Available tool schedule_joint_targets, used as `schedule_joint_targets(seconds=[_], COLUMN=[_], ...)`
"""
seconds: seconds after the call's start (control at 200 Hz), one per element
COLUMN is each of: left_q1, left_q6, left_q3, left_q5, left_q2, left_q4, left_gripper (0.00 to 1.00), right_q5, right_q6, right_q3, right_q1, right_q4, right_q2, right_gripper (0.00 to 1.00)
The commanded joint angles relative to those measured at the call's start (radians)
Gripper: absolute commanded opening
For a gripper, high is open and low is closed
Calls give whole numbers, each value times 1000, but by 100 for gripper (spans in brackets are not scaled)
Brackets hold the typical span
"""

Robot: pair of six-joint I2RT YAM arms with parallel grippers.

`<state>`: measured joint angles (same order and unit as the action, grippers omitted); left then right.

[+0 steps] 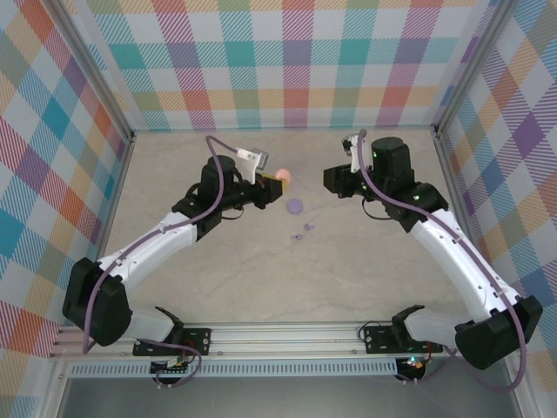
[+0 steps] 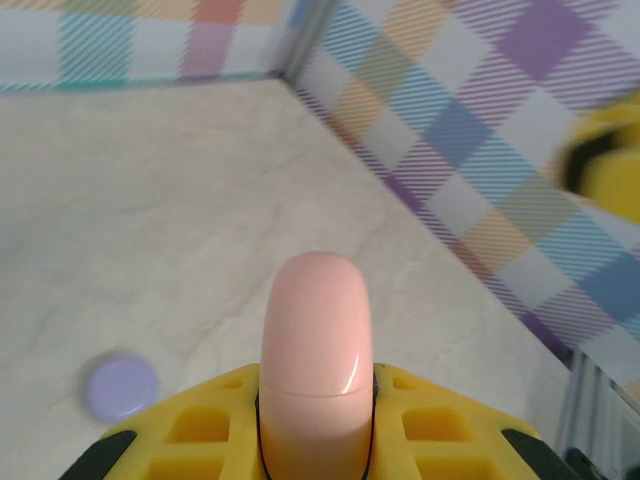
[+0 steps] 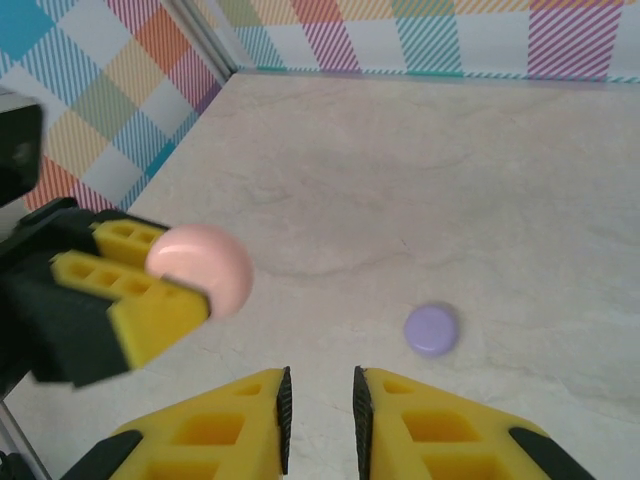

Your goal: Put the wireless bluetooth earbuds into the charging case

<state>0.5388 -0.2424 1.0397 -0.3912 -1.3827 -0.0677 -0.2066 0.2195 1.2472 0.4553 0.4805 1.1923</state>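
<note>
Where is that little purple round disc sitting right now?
The purple disc lies on the table, mid-scene in the top view, just right of and nearer than the pink case in the left gripper.

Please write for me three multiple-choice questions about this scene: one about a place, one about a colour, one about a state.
1. Where is the lilac disc?
A. on the table
B. inside a bowl
C. on a shelf

2. What colour is the case?
A. green
B. pink
C. black

3. How is the left gripper?
A. open and empty
B. lying flat on the table
C. shut on the case

Answers: 1 A, the disc lies flat on the bare table; 2 B, its rounded shell is pale pink; 3 C, the yellow fingers clamp the case on both sides.
</note>
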Motion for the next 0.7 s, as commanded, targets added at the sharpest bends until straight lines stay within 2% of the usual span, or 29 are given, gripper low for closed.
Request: schedule_joint_targets(seconds=[0.0, 0.31, 0.41, 0.695], left_q1=[-45, -173, -190, -215], left_q6=[-82, -127, -97, -65], left_q3=[57, 191, 242, 396], left_q5=[105, 50, 46, 34], left_q2=[-33, -258, -336, -544], left_q4=[121, 336, 415, 496], left_gripper=[10, 8, 8, 8], right_q5=[22, 4, -4, -3], right_q6=[-29, -7, 0, 2], right_q3=[-39, -98, -104, -106], right_q1=[6, 6, 7, 8], right_q4=[33, 33, 35, 48], right_q2=[-31, -54, -53, -45], right_gripper=[25, 25, 26, 26])
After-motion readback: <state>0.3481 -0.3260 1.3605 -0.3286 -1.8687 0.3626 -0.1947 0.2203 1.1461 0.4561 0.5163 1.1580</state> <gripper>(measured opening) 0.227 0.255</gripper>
